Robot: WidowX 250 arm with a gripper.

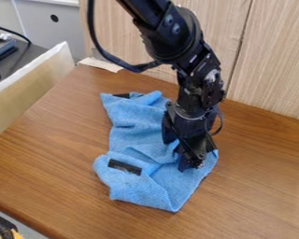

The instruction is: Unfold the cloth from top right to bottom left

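Observation:
My black gripper [188, 161] hangs down over the right part of the blue cloth [136, 137], its tip low against the fabric near the right corner. Whether it holds any cloth cannot be made out. The cloth lies rumpled on the brown table, with folds across its middle and a pointed corner toward the front. A black label shows on its lower left part and a dark patch at its top edge. The arm and gripper hide some of the cloth's right side.
The wooden table [258, 186] meets a light wood panel [274, 56] behind the arm. A pale board [36, 84] stands along the table's left edge. A paper scrap [101, 64] lies at the back left corner, and a black cable loops beside the arm.

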